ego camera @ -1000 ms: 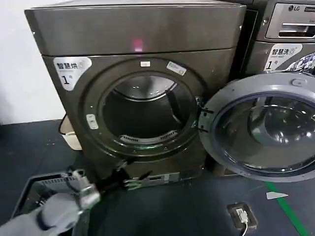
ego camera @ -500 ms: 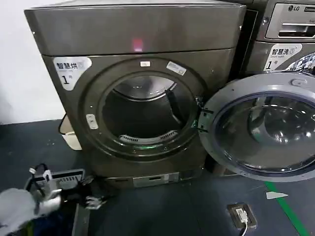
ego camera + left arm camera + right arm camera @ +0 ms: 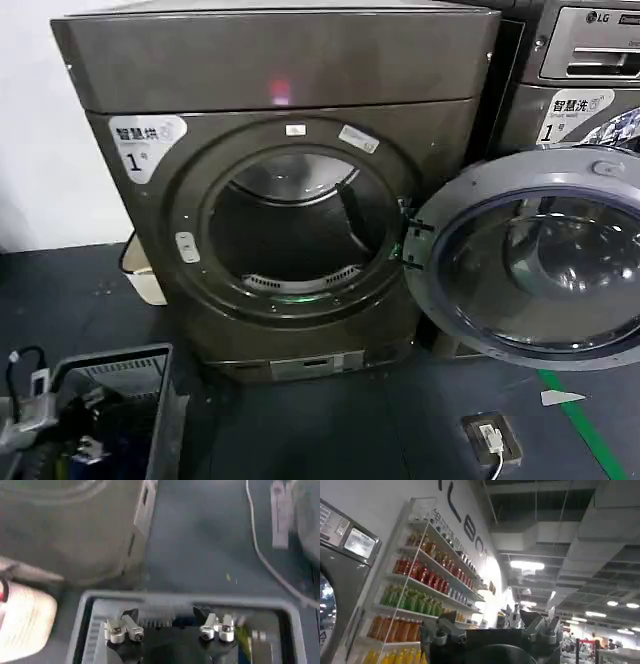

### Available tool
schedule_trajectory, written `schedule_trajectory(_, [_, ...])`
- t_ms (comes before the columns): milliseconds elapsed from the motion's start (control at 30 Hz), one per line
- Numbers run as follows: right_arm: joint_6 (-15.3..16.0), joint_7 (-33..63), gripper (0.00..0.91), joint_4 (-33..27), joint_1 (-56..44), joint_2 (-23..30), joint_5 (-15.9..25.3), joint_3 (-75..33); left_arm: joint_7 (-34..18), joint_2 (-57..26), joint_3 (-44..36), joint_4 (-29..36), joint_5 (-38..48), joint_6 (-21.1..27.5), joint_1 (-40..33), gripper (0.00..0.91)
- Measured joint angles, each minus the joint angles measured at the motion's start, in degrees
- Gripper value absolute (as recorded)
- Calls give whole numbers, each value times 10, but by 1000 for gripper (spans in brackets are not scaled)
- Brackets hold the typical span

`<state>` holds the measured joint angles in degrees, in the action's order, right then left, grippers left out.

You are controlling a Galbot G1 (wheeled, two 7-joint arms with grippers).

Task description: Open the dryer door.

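Dark floor [image 3: 330, 430] | dryer door [image 3: 530, 260] swung wide; rigid, heavy, glass fragile, grip chrome rim | left gripper [image 3: 170, 629] wide, empty | right gripper [image 3: 490, 630] wide, aloft.

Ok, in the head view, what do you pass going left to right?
Left gripper → grey basket → white tub → dryer opening → dryer door, swung open → green floor tape.
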<state>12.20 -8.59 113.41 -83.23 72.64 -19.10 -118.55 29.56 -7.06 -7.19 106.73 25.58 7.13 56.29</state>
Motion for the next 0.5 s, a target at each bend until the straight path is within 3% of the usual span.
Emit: schedule_trajectory(500, [-5, 0, 907, -7, 2, 5, 0, 2, 13, -15, -5, -45, -51, -2, 27, 907])
